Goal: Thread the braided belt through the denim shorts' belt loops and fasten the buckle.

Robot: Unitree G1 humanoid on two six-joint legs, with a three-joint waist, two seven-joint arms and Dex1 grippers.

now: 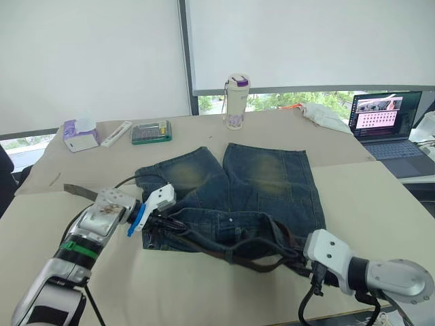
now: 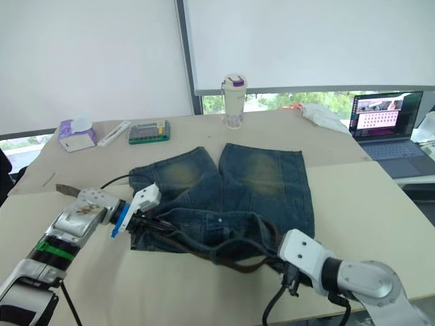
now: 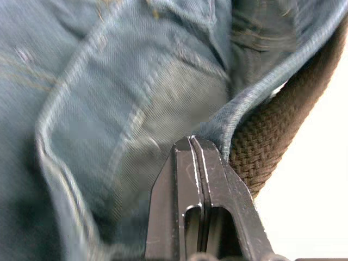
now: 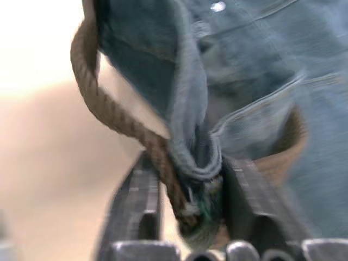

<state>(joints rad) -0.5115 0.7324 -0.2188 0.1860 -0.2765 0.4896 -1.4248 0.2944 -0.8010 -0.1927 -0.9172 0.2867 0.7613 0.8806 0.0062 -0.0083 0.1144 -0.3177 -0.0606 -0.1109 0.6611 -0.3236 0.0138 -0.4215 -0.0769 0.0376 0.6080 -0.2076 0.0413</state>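
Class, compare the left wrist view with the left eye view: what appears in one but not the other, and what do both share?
Left wrist view alone: a close-up of the left gripper's two black fingers pressed shut on a fold of denim beside the belt's woven texture. Left eye view alone: the beige table, a white bottle with a purple lid, an open laptop, a tissue box and the right gripper. Both: the left gripper, the blue denim shorts and the dark-brown braided belt.
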